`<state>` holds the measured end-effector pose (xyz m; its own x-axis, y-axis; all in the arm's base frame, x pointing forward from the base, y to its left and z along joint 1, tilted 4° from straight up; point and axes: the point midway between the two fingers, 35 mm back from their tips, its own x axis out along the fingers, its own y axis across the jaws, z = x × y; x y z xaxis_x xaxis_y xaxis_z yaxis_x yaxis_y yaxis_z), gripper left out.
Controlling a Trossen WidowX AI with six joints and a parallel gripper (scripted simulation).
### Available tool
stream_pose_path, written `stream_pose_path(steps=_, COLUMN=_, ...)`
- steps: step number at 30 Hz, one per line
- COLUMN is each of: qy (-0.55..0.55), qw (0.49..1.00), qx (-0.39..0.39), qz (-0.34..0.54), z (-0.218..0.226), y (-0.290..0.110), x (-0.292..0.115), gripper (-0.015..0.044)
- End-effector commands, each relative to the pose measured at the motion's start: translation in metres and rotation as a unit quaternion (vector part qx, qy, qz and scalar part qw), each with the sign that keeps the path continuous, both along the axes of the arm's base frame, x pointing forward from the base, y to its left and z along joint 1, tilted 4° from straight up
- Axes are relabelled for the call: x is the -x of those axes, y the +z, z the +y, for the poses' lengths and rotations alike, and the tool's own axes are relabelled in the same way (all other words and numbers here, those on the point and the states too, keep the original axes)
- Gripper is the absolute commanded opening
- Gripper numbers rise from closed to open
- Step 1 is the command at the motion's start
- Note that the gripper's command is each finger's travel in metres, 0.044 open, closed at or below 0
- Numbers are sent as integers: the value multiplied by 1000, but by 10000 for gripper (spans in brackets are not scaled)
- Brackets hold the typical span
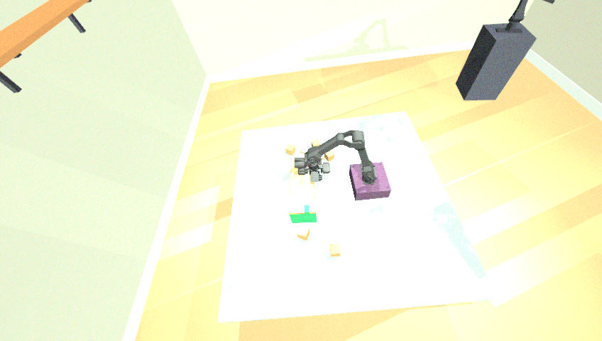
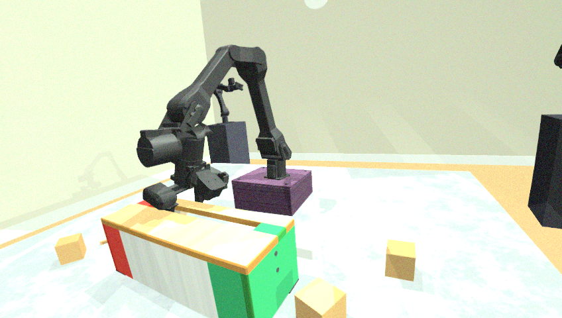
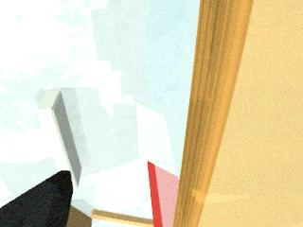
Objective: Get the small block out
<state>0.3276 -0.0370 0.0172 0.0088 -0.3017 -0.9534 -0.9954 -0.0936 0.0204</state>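
The long box (image 1: 302,192) (image 2: 185,260) lies on the white table, with a wooden top, a red end (image 2: 118,252) (image 3: 163,204) and a green end (image 1: 302,217) (image 2: 268,271). My gripper (image 1: 312,170) (image 2: 185,193) is open and empty. It hangs low over the back edge of the box top near the red end, one finger on each side of the wooden rim (image 3: 211,89). A small teal piece shows at the top back corner by the green end; I cannot tell whether it is the block. The shelf inside is hidden.
Loose tan cubes lie around the box (image 2: 69,248) (image 2: 400,260) (image 2: 320,297) (image 1: 289,149). The arm stands on a purple base (image 1: 375,185) (image 2: 272,191) behind the box. Dark towers stand well beyond the table's edge (image 1: 494,63) (image 2: 550,169).
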Motion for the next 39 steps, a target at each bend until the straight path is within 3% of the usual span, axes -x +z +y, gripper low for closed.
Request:
stream_pose_path(steps=1, qy=-1, qw=1000, qx=3, qz=-1, z=-14, y=0, x=-1, gripper=400)
stream_pose_path(steps=11, qy=-1, qw=1000, qx=3, qz=-1, z=-27, y=2, x=-3, gripper=400)
stream_pose_path(steps=18, qy=-4, qw=1000, qx=2, qz=-2, z=-26, y=60, x=-4, gripper=400)
stream_pose_path(steps=24, qy=-4, qw=1000, qx=2, qz=-6, z=-26, y=58, x=-6, gripper=400)
stream_pose_path(steps=27, qy=-11, qw=1000, qx=16, qz=9, z=-41, y=61, x=11, gripper=321)
stream_pose_path(steps=29, qy=-75, qw=997, qx=10, qz=-13, z=-45, y=61, x=14, gripper=285)
stream_pose_path(steps=34, qy=-232, qw=970, qx=-9, qz=-68, z=-49, y=61, x=16, gripper=285)
stream_pose_path(steps=39, qy=-464, qw=874, qx=-42, qz=-141, z=-53, y=60, x=19, gripper=285)
